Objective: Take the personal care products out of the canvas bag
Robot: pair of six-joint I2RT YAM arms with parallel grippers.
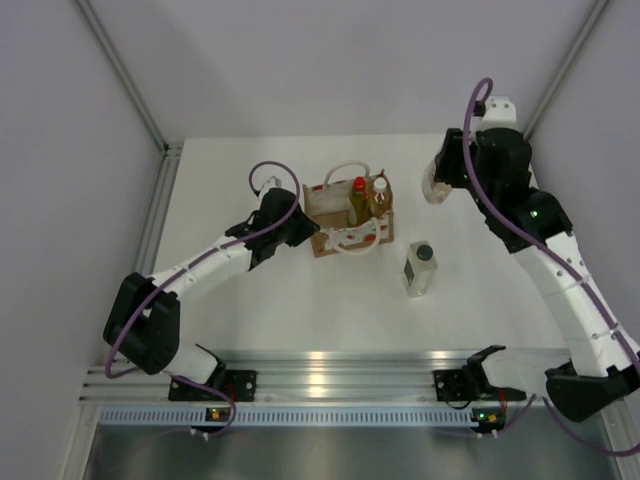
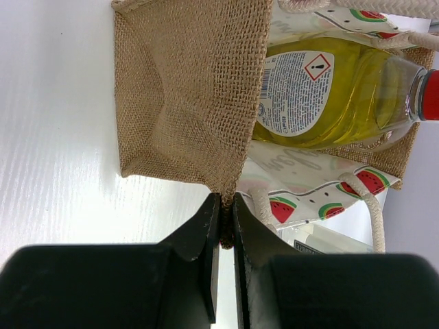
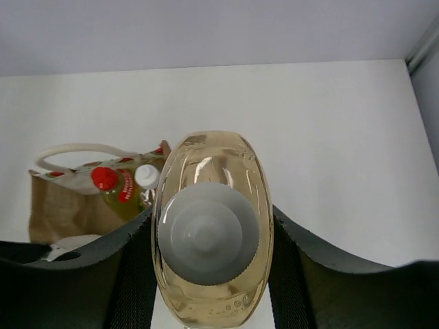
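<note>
The canvas bag point(image 1: 340, 218) stands mid-table, its handles up. My left gripper point(image 1: 303, 232) is shut on the bag's woven left edge point(image 2: 226, 205). Inside the bag stand the yellow bottle with a red cap point(image 1: 358, 190) and an amber bottle with a white cap point(image 1: 380, 188); the yellow one is at the upper right of the left wrist view point(image 2: 329, 96). My right gripper point(image 1: 440, 182) is shut on the other amber bottle point(image 3: 212, 161), held above the table to the right of the bag. The clear squarish bottle with a dark cap point(image 1: 421, 268) stands on the table right of the bag.
A metal rail point(image 1: 330, 380) runs along the near table edge. Grey walls close in the back and sides, with a frame strut point(image 1: 158, 200) along the left. In the right wrist view the bag point(image 3: 62, 205) sits to the left, below the held bottle.
</note>
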